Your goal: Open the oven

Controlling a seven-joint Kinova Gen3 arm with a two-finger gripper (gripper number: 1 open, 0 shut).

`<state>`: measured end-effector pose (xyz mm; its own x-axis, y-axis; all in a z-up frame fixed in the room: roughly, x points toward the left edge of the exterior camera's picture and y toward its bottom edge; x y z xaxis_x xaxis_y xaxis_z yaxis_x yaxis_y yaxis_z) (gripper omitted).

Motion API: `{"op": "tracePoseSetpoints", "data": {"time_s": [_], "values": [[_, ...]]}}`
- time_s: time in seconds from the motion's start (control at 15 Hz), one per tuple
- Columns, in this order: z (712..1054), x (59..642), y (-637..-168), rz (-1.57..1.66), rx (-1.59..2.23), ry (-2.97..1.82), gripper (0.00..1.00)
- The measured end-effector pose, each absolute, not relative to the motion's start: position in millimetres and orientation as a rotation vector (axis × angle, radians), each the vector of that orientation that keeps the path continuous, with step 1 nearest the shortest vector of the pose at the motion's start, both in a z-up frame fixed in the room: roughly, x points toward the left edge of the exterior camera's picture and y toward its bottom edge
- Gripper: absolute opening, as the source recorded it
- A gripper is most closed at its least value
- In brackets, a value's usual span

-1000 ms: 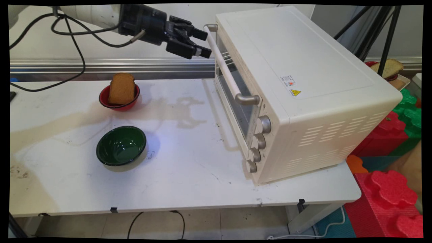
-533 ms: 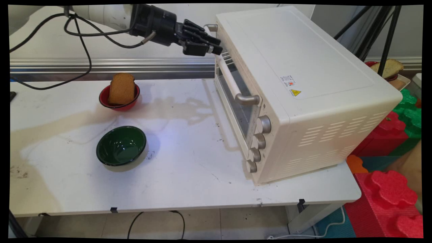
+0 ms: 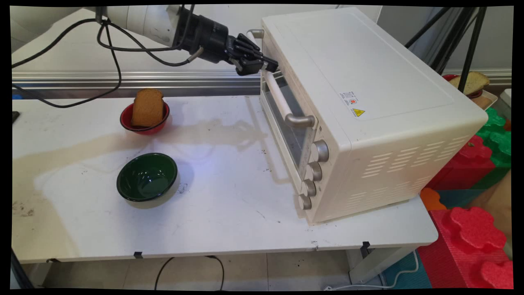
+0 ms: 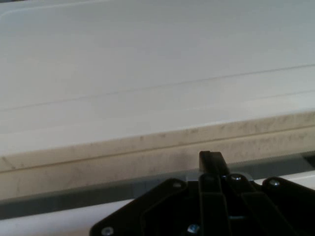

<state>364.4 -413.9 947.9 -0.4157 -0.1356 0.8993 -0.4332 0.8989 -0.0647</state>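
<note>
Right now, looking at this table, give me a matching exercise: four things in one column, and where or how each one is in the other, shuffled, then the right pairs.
Things
1. gripper
2. bread slice
3. green bowl
4. oven door

States
A. holds nothing, near the table's front
B. shut, with a long handle
C. at the upper end of the oven's handle
D. standing in the red bowl

Pairs: 1-C, 2-D, 3-A, 4-B

You've got a matt cream toaster oven (image 3: 368,82) with brushed-metal knobs (image 3: 321,150) and a glass door (image 3: 286,119), glossy enamel-looking green bowl (image 3: 147,177) at 9 o'clock from it, scuffed white table (image 3: 229,213), matt black plastic gripper (image 3: 262,63).
</note>
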Motion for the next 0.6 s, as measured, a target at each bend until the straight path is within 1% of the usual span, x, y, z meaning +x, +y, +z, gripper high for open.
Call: {"op": "tracePoseSetpoints", "data": {"time_s": [0.6], "values": [[938.7,366.3,-417.5,0.363,0.402,-2.043,0.00]]}}
